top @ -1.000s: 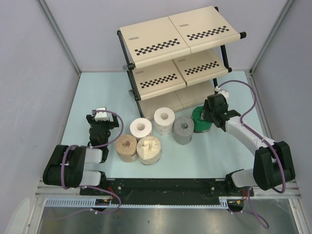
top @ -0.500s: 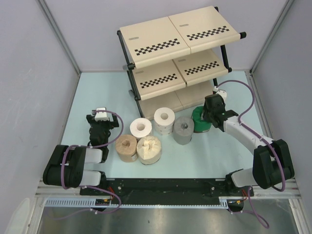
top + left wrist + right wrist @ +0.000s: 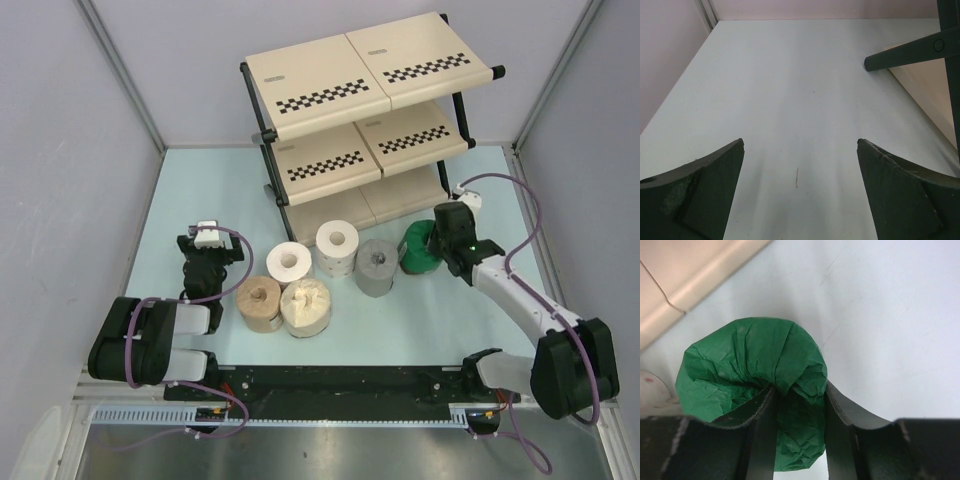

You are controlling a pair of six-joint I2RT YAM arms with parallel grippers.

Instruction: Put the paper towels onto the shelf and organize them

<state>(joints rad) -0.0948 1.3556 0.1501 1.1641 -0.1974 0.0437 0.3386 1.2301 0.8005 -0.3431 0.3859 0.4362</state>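
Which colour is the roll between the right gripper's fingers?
Green: the green roll shows best in the right wrist view.

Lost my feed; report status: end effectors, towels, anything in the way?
Left end effector open over bare table. Right end effector pinching wall of green roll. Grey roll close beside; shelf just beyond.

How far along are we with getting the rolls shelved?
Done: nothing; no roll shows on the shelf. In hand: the right claw pinches the wall of the green roll beside the lowest tier. Left: that one, plus the grey roll, rear white roll, front white roll, tan roll and cream roll, all on the table. The left claw is open over bare table.
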